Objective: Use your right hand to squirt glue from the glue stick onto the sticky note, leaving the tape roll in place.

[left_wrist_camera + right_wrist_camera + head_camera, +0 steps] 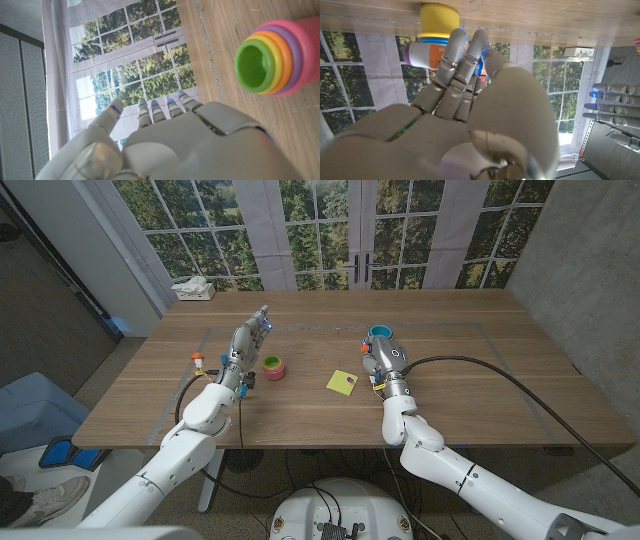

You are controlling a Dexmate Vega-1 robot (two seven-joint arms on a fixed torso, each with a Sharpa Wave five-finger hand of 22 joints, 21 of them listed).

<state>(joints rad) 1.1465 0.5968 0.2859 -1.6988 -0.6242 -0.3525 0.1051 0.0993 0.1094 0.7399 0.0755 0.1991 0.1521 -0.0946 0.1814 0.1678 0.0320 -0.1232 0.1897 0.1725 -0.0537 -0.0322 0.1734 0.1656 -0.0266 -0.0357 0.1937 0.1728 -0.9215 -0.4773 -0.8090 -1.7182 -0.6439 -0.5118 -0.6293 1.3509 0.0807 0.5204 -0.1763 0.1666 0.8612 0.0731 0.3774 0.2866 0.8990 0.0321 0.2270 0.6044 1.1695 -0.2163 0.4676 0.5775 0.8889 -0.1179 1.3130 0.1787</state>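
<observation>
tabletop (470, 395) wooden | on it before me: sticky note (342, 382), stacked cups (273, 367), tissue box (193, 289)

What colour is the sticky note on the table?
Yellow-green, with a small purple mark on it. The sticky note shows best in the head view.

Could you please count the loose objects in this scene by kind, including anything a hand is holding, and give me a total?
Sticky note, yellow: 1
Tape roll, teal: 1
Glue stick, held in the right hand: 1
Stack of rainbow cups: 1
Small orange-capped item, too small to identify: 1
Tissue box, white: 1
Total: 6
</observation>
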